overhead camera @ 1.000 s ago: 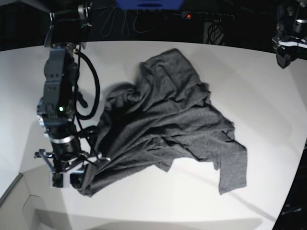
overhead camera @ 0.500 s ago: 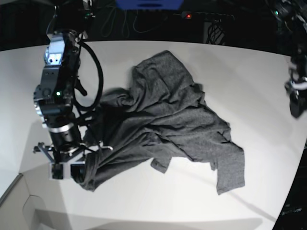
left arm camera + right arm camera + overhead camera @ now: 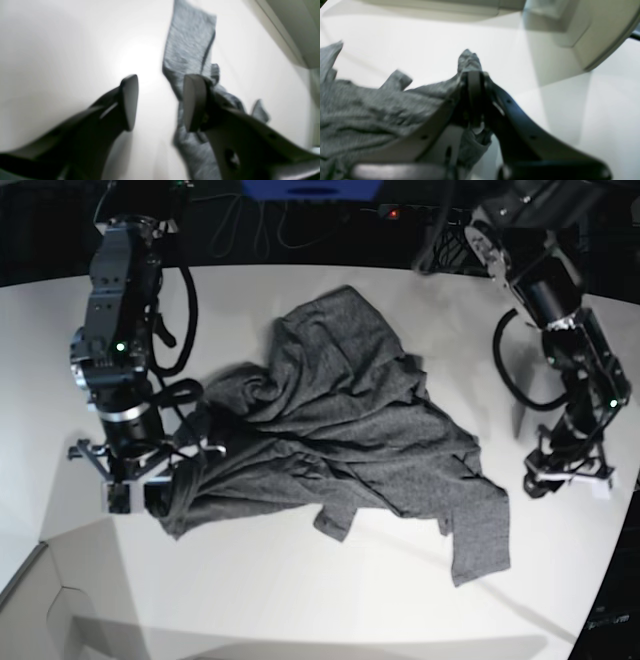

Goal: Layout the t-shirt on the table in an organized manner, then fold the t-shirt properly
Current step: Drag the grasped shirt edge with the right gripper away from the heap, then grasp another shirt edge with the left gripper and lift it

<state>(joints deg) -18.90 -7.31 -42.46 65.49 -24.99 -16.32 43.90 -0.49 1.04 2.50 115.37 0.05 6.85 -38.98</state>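
The dark grey t-shirt (image 3: 350, 420) lies crumpled across the middle of the white table (image 3: 350, 600). My right gripper (image 3: 150, 502) is at the shirt's left corner, shut on a bunch of fabric. In the right wrist view the right gripper (image 3: 473, 77) pinches the t-shirt (image 3: 370, 107), and a tuft sticks out past the tips. My left gripper (image 3: 567, 483) hangs low over the table to the right of the shirt, open. In the left wrist view the left gripper (image 3: 161, 102) holds nothing, and a strip of the t-shirt (image 3: 190, 42) runs behind one finger (image 3: 193, 100).
A power strip with a red light (image 3: 393, 213) and cables lie beyond the table's far edge. A lower panel (image 3: 40, 600) adjoins the table's front left corner. The table's rim (image 3: 287, 25) runs close by the left gripper.
The left arm has swung down from the far right to the table beside the shirt. The right gripper has dragged the shirt's corner slightly away.
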